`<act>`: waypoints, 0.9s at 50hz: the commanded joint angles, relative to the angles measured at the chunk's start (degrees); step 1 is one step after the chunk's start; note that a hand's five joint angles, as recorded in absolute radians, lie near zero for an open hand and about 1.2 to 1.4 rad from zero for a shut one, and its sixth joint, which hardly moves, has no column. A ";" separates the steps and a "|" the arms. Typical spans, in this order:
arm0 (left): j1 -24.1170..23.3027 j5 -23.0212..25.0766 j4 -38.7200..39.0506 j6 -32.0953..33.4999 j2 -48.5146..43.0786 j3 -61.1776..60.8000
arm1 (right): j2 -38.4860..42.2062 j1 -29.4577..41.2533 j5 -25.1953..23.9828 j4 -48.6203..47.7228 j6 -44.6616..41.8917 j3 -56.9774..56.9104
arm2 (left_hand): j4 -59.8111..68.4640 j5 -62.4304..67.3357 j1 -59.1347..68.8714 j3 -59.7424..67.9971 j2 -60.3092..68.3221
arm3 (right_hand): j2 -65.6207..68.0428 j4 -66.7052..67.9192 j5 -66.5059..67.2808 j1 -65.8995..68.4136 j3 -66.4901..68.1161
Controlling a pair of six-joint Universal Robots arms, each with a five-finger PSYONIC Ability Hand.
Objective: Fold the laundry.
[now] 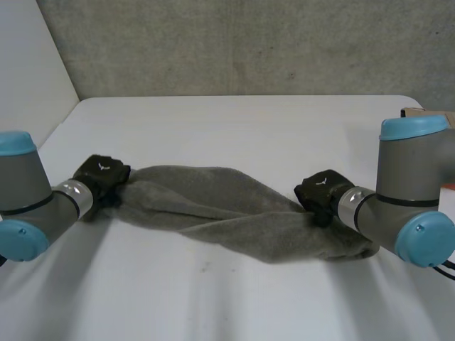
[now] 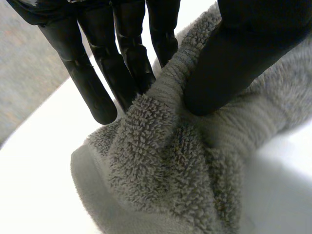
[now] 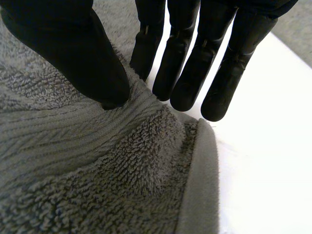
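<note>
Item inspected: one grey towel (image 1: 234,213), lying on the white table (image 1: 249,128), bunched and lightly twisted rather than spread flat. Its long axis runs side to side across the table, from one hand to the other. The right end sags toward the near edge.

Left hand (image 1: 103,172): at the towel's left end. In its wrist view the thumb (image 2: 234,63) presses into a raised fold of pile, with straight fingers (image 2: 97,87) on the far side of that fold. The cloth is pinched between them.

Right hand (image 1: 323,193): at the towel's right end, close to the flat hem (image 3: 200,185). The thumb bears down on the ribbed band and the fingers stand just beyond the edge. A ridge of cloth rises between them. Assessed as a pinch grip, lighter than the left.

Governing relation: the towel lies inward from each hand, so both hands sit on the long axis at opposite ends and neither is nearer the middle. Judgement: any fold made now would trap the twist. The ends probably need drawing apart along that axis to flatten the cloth first. Risk noted: the right pinch sits near the edge and could slip under tension.
</note>
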 commanded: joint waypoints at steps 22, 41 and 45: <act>-8.12 -10.31 -9.02 -19.28 12.15 18.10 | -20.13 -1.51 -3.32 -23.54 -0.20 -0.03 | 11.53 14.27 16.44 12.05 11.66 | 12.73 12.04 13.68 25.09 12.34; -12.08 -13.58 3.02 -18.84 -9.87 25.71 | -7.47 -1.16 0.54 -15.11 -0.37 4.45 | -54.73 -51.99 -49.82 -54.21 -54.60 | 12.73 12.04 13.68 25.09 12.34; -12.08 -13.50 3.19 -18.67 -2.86 17.29 | -7.82 -1.07 1.07 -15.02 -0.37 5.06 | -51.05 -48.30 -46.14 -50.53 -50.91 | 12.73 12.04 13.68 25.09 12.34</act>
